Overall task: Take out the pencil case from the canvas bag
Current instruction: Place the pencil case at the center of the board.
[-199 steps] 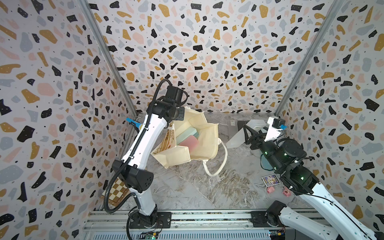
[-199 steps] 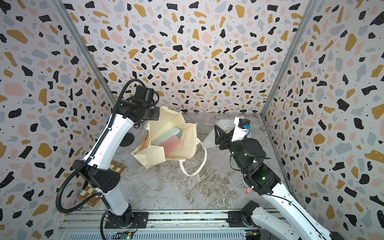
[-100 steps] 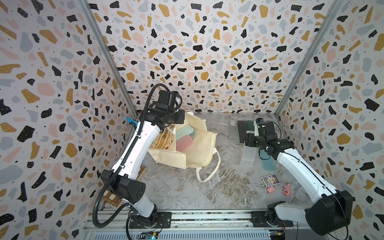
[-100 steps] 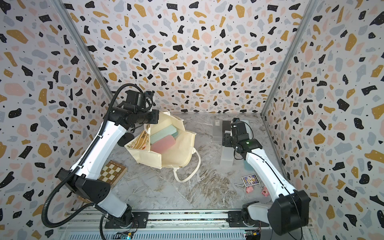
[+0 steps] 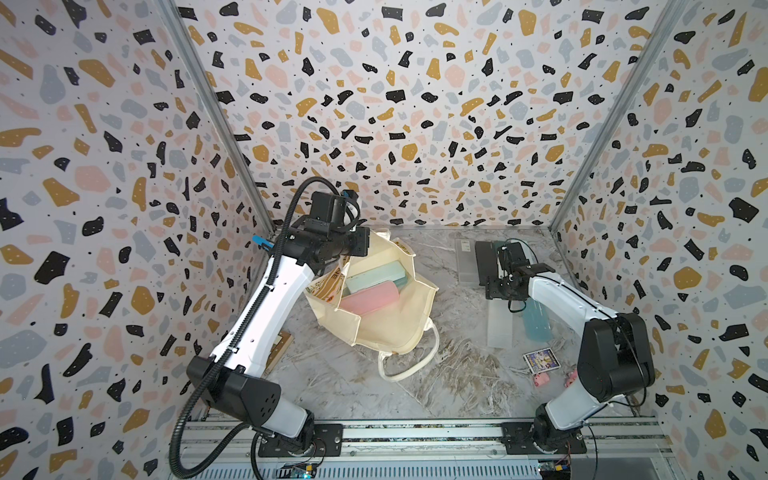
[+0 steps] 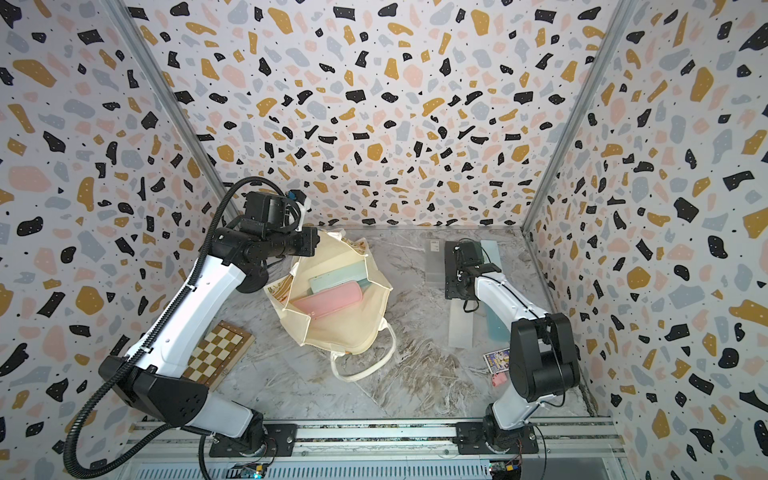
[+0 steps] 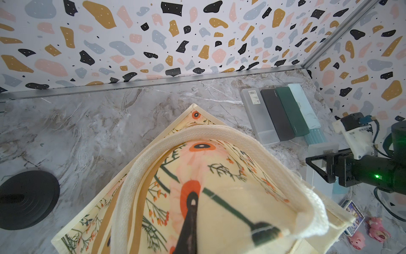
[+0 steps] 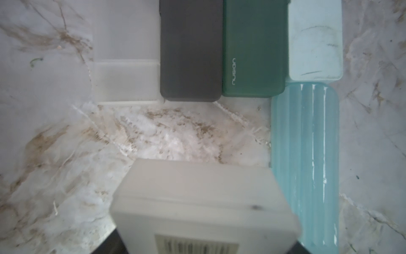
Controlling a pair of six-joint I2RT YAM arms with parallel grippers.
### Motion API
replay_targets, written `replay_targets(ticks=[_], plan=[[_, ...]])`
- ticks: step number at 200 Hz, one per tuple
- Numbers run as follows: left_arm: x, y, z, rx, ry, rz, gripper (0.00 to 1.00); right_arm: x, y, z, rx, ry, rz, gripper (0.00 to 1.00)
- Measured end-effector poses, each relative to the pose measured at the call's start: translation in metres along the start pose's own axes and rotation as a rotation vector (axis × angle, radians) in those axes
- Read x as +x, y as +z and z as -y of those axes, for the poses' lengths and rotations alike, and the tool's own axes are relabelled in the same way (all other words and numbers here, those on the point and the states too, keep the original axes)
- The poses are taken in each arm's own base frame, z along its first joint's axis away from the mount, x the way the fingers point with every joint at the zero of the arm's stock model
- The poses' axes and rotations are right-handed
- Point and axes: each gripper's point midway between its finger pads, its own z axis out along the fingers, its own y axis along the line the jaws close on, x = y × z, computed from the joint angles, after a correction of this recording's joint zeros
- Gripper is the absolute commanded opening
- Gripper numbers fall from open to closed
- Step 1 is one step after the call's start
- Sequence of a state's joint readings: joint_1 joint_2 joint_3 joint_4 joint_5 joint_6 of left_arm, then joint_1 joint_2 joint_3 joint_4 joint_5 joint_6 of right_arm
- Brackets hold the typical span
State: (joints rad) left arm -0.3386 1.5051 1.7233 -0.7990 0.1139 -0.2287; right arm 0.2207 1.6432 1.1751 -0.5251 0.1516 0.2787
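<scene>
Pinches rim of canvas bag (image 5: 390, 320) in closed left tool (image 5: 362, 248), mouth gaping; pink pencil case (image 5: 365, 298) and teal case (image 5: 376, 276) inside, side by side. Grips frosted case (image 8: 197, 198) in right tool (image 7: 317, 168), low over worktop (image 5: 332, 374), beside blue case (image 8: 305, 165).

A frosted white pencil case (image 8: 197, 198) fills six o'clock. At twelve o'clock a grey case (image 8: 190, 50) touches a green Nusign case (image 8: 254, 48).

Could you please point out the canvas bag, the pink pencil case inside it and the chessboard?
canvas bag (image 5: 392, 328): in a top view, on the bare cream cloth of its wall.
pink pencil case (image 5: 365, 297): in a top view, on the middle of its lid.
chessboard (image 6: 218, 353): in a top view, on its chequered face.
</scene>
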Motion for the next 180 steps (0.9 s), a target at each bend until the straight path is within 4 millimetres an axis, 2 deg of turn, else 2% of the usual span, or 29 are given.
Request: replay_targets(ticks=[64, 116, 132, 157, 180], plan=[[0.000, 0.001, -0.012, 0.012, -0.050, 0.006, 0.00, -0.010, 0.038, 0.017, 0.044, 0.011, 0.003, 0.71], [-0.001, -0.002, -0.013, 0.021, -0.059, 0.016, 0.00, -0.012, 0.053, 0.020, 0.059, -0.007, 0.008, 0.97], [-0.001, -0.002, -0.014, 0.020, -0.062, 0.016, 0.00, -0.014, 0.053, 0.021, 0.061, -0.007, 0.017, 0.97], [-0.001, -0.002, -0.015, 0.023, -0.070, 0.017, 0.00, -0.015, 0.052, 0.021, 0.064, -0.001, 0.020, 0.91], [0.000, -0.002, -0.014, 0.040, -0.085, 0.016, 0.00, -0.011, 0.039, 0.017, 0.059, 0.015, 0.042, 0.85]])
